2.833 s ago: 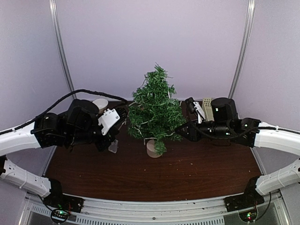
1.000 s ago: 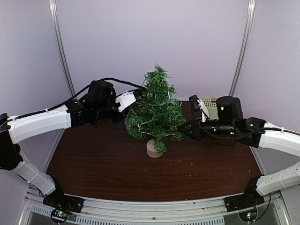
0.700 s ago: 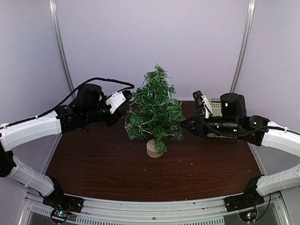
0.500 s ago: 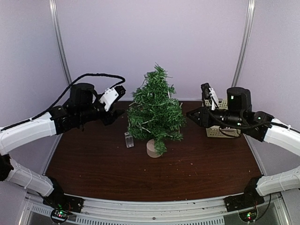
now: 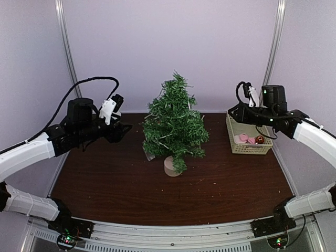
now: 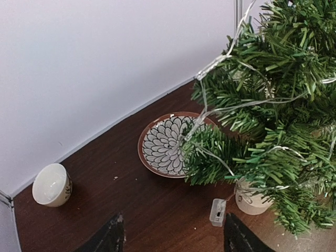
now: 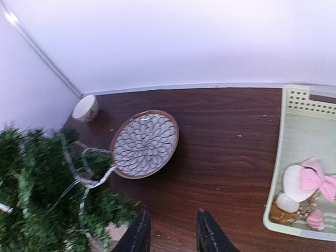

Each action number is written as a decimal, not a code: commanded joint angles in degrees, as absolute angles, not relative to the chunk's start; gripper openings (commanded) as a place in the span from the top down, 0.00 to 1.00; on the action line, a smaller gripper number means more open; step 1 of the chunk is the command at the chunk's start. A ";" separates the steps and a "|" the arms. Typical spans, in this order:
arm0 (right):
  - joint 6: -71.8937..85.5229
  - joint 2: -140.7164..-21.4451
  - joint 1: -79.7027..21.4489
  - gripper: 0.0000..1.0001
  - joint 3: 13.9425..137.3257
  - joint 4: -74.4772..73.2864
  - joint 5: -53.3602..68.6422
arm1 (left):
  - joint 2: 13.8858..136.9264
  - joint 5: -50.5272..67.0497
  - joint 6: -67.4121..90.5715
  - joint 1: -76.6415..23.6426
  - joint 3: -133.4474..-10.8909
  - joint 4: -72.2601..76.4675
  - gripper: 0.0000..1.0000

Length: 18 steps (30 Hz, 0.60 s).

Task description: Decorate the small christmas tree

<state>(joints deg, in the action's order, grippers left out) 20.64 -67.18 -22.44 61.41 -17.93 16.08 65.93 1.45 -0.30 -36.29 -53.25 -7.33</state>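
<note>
The left gripper point(image 6: 173, 240) hangs with its jaws spread wide, holding nothing. The small christmas tree point(image 5: 173, 123) stands ahead of them, to their right. The right gripper point(image 7: 172, 235) has its jaws narrowly parted and empty, with the tree to their left and a basket point(image 7: 307, 97) to their right.

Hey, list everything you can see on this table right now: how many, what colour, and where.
small christmas tree: one, dark green with beige base, upright at table centre
light string: one, clear wire, draped over the tree's branches
small clear box: one, on the wire, beside the tree's base
plate: one, brown rim, white petal pattern, behind the tree
cup: one, white, back left near the wall
basket: one, pale yellow, right side
ornaments: several, pink, white, reddish brown, in the basket
table: one, dark brown wood
left gripper: open, empty, left of the tree
right gripper: open, empty, raised beside the basket
</note>
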 commanded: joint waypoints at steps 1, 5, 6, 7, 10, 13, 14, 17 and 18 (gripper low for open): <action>18.19 -73.59 -16.13 0.67 65.46 -23.62 10.14 | 64.24 3.76 7.32 -35.86 -51.36 -4.12 0.35; 16.54 -83.32 -10.82 0.67 68.85 -26.54 7.42 | 63.41 3.26 8.83 -35.84 -50.01 -2.29 0.34; 16.01 -85.70 -10.02 0.66 69.53 -27.04 7.42 | 63.20 3.10 9.00 -35.86 -49.81 -2.07 0.34; 15.56 -88.29 -9.42 0.66 70.28 -27.53 7.21 | 63.01 2.94 9.02 -35.86 -49.69 -1.95 0.34; 15.71 -94.45 -7.41 0.65 71.95 -28.07 8.03 | 62.39 2.35 9.20 -35.86 -49.12 -1.89 0.34; 15.90 -98.83 -6.81 0.65 73.00 -28.87 7.99 | 61.93 2.20 9.18 -35.86 -48.44 -1.85 0.34; 16.05 -99.66 -6.74 0.64 73.18 -29.33 8.58 | 61.88 2.20 9.30 -35.86 -48.29 -1.78 0.33; 16.83 -100.69 -6.59 0.62 72.66 -31.27 10.34 | 61.62 2.27 9.43 -35.85 -47.77 -1.48 0.33; 17.01 -100.74 -6.59 0.61 71.87 -31.51 11.31 | 61.61 2.28 9.52 -35.83 -47.68 -1.27 0.33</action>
